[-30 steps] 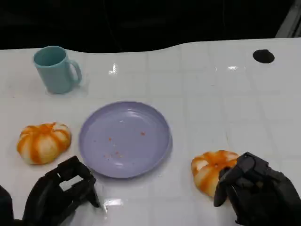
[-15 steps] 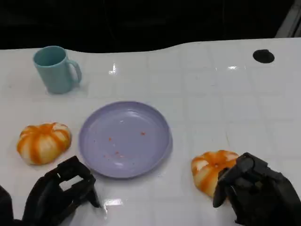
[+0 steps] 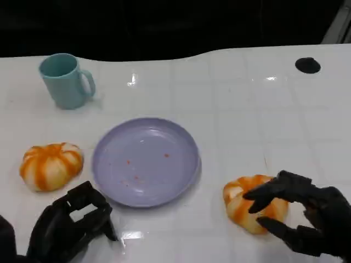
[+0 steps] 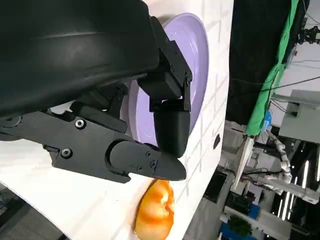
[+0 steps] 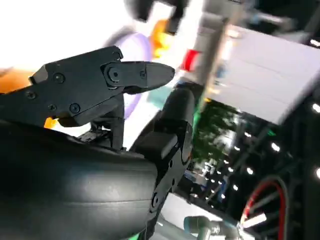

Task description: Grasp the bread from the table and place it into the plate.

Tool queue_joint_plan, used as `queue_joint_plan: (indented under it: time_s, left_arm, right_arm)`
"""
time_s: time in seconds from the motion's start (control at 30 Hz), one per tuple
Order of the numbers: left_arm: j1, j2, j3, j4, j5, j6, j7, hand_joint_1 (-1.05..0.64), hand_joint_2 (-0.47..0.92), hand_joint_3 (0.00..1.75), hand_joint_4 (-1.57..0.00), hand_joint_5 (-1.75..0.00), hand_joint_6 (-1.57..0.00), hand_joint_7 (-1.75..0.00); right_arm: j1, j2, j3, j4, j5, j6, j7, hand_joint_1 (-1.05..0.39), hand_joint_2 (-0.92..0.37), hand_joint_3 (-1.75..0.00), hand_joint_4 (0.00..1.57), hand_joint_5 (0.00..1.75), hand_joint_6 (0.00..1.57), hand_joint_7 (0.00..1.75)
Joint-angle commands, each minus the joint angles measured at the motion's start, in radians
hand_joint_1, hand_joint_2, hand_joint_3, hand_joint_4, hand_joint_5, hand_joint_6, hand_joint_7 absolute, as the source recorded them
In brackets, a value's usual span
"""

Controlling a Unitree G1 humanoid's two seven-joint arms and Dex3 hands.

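The robot's right hand (image 3: pixel 299 211) spreads its fingers above an orange-striped bread roll (image 3: pixel 249 203) lying on the white counter (image 3: pixel 247 109), just right of the lavender plate (image 3: pixel 145 161); the left hand (image 3: pixel 71 222) rests curled, holding nothing.

no readable text anywhere

Looks like a robotics lab: white tiled table (image 3: pixel 247 98), green curtain (image 4: pixel 280 75), and equipment racks (image 4: pixel 250 210) in the background.
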Motion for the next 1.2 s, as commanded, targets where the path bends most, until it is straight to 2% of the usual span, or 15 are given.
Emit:
queue_joint_plan:
  time_s: [0.03, 0.1, 0.23, 0.4, 0.53, 0.93, 1.2]
  left_arm:
    - [0.014, 0.010, 0.006, 0.008, 0.002, 0.003, -0.003, -0.58, 0.92, 0.06, -0.77, -1.69, -0.70, -1.40]
    - [0.014, 0.010, 0.007, 0.009, 0.000, 0.003, -0.006, -0.57, 0.92, 0.06, -0.77, -1.69, -0.70, -1.40]
    - [0.015, 0.009, 0.005, 0.009, 0.005, 0.000, 0.000, -0.58, 0.92, 0.06, -0.77, -1.69, -0.70, -1.40]
    - [0.009, 0.009, 0.004, 0.016, 0.007, -0.001, 0.001, -0.59, 0.92, 0.06, -0.77, -1.69, -0.70, -1.41]
    - [0.006, 0.006, 0.005, 0.022, 0.004, -0.004, 0.000, -0.58, 0.92, 0.06, -0.76, -1.70, -0.69, -1.41]
    - [0.012, 0.006, 0.001, 0.009, 0.006, 0.003, 0.004, -0.59, 0.92, 0.07, -0.75, -1.71, -0.69, -1.42]
    - [0.016, 0.005, 0.002, 0.004, 0.003, 0.003, 0.001, -0.57, 0.92, 0.08, -0.75, -1.71, -0.69, -1.43]
  right_arm:
    - [-0.008, -0.082, -0.027, -0.070, -0.174, -0.017, -0.099, -0.49, -0.92, -0.11, 0.32, 0.69, 0.43, 0.33]
    - [-0.006, -0.118, -0.028, -0.104, -0.240, -0.007, -0.128, -0.49, -0.92, -0.10, 0.32, 0.64, 0.43, 0.28]
    - [0.005, -0.211, -0.028, -0.218, -0.380, 0.057, -0.139, -0.58, -0.92, -0.11, 0.15, 0.44, 0.30, 0.10]
    - [0.014, -0.278, -0.004, -0.344, -0.484, 0.174, -0.120, -0.61, -0.90, -0.01, 0.10, 0.28, 0.24, 0.01]
    - [-0.001, -0.319, 0.033, -0.408, -0.569, 0.255, -0.098, -0.61, -0.87, 0.00, 0.05, 0.23, 0.21, 0.00]
    - [-0.069, -0.353, 0.166, -0.435, -0.762, 0.386, -0.113, -0.54, -0.81, 0.00, 0.09, 0.21, 0.27, 0.02]
    - [-0.146, -0.341, 0.263, -0.349, -0.881, 0.447, -0.177, -0.54, -0.81, 0.00, 0.11, 0.21, 0.32, 0.02]
